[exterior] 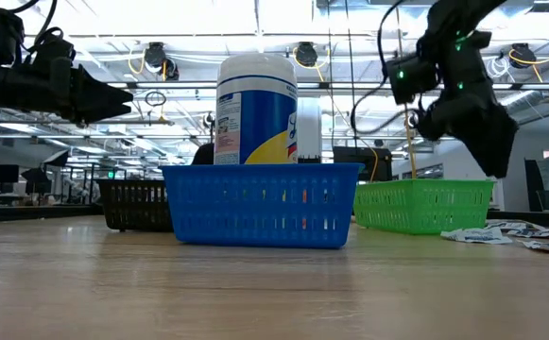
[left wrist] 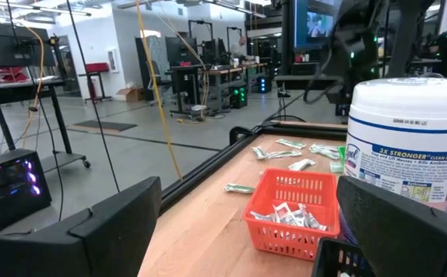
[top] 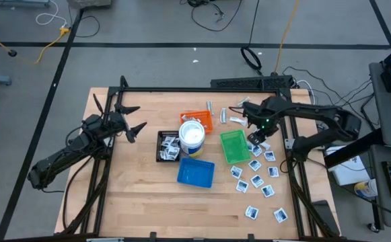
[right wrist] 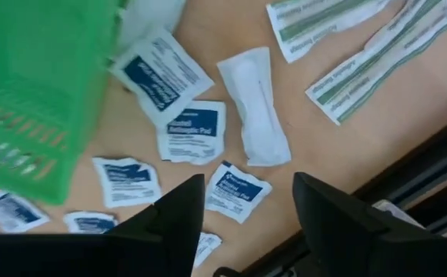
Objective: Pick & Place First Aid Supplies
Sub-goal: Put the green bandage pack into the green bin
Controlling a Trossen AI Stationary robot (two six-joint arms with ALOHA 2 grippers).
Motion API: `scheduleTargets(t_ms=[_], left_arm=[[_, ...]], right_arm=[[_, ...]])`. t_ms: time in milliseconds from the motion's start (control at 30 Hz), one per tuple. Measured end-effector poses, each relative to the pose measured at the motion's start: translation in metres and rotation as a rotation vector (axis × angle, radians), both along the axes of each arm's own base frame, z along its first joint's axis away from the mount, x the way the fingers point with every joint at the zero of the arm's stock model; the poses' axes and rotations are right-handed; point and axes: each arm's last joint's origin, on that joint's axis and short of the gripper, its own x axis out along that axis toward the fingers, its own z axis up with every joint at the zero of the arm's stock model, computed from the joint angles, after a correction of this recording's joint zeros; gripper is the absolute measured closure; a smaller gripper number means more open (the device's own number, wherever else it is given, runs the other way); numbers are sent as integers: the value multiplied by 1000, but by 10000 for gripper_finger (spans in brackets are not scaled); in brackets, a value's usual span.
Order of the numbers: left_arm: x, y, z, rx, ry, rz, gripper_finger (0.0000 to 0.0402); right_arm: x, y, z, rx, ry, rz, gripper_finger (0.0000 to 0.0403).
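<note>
White packets: small flat white square packets [right wrist: 235,191] with dark-blue print lay scattered beside the green plastic tray [top: 235,146].
Right gripper [right wrist: 246,211]: spread, apparently directly above one packet.
Left gripper [top: 136,128]: spread, well apart.

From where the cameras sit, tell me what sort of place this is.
Most likely a robotics lab or workshop. The wooden table stands on a taped concrete floor strewn with cables, and beyond it are equipment racks, monitors and rows of ceiling lights.
</note>
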Motion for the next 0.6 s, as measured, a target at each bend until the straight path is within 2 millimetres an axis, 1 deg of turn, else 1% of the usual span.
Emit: scheduleTargets(t_ms=[200,400,600], left_arm=[[0,0,0,0,0,0,4],[0,0,0,0,0,0,4],[0,0,0,0,0,0,4]], right_arm=[[1,0,-26,5,17,-22,223],[0,-1,-40,-47,-4,-45,231],[-7,2,-53,-54,29,-80,232]])
